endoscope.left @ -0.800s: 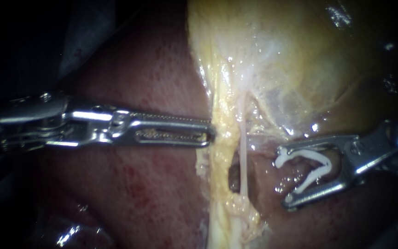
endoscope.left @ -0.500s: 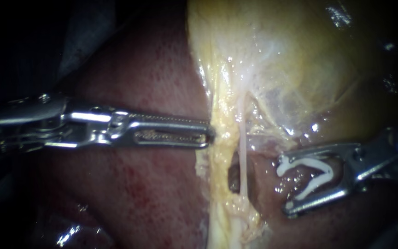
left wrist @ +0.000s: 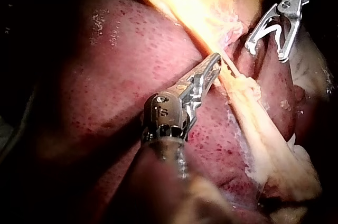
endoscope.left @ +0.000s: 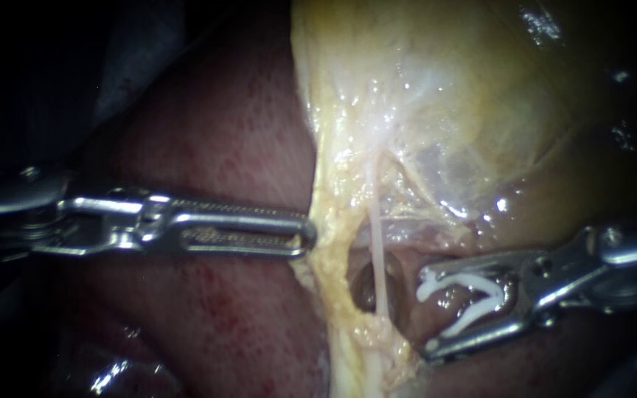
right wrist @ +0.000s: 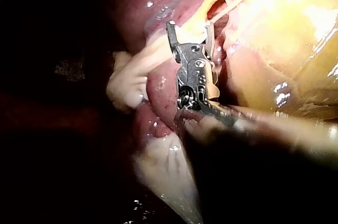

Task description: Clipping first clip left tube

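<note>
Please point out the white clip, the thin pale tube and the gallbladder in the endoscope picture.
white clip [endoscope.left: 460, 280], endoscope view, on its upper leg.
thin pale tube [endoscope.left: 377, 250], endoscope view, on its middle stretch.
gallbladder [endoscope.left: 481, 96], endoscope view, on its yellowish wall.

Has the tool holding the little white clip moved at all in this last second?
Yes. Against the liver, which has not shifted, my right instrument with the white clip has come left and slightly down, closer to the thin pale tube.
</note>
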`<state>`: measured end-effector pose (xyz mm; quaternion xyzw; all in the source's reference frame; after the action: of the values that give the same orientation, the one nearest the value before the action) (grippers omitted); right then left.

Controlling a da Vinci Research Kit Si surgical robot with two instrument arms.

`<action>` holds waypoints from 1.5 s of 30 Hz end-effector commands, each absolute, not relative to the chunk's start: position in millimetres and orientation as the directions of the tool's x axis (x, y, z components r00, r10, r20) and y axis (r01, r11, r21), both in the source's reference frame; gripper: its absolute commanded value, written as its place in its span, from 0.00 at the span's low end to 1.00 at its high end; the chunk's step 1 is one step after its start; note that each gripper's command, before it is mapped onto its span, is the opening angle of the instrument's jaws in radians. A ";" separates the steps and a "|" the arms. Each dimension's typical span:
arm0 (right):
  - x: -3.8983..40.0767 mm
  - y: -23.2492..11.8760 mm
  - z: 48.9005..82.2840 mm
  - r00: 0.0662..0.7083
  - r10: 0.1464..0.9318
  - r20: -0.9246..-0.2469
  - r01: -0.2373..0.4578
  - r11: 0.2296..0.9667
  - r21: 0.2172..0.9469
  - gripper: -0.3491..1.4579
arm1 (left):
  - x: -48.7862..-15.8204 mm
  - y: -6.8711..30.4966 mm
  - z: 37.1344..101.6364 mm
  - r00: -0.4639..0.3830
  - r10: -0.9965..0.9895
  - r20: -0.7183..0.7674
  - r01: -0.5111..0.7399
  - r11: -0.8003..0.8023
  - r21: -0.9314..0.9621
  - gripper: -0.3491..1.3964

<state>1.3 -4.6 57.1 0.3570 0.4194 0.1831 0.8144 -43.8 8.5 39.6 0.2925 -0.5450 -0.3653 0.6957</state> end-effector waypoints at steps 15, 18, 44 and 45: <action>5.1 -5.8 59.6 0.589 0.590 -0.553 0.003 0.682 0.731 0.51 | -44.0 7.6 37.3 0.136 -0.828 0.544 0.188 0.561 0.807 0.00; 5.3 -5.7 60.0 0.589 0.589 -0.552 0.003 0.682 0.731 0.51 | -44.1 7.5 37.2 0.136 -0.828 0.544 0.187 0.561 0.807 0.00; 8.5 -7.6 61.8 0.618 0.563 -0.549 0.051 0.667 0.743 0.50 | -44.2 7.4 36.9 0.133 -0.828 0.544 0.186 0.560 0.807 0.00; 8.7 -7.7 61.9 0.620 0.561 -0.548 0.055 0.665 0.745 0.50 | -44.2 7.4 36.9 0.133 -0.828 0.544 0.186 0.560 0.807 0.00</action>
<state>8.9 -7.8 61.9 0.3803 0.4067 0.1528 0.8165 -44.2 7.5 36.8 0.2931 -0.5473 -0.3657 0.6934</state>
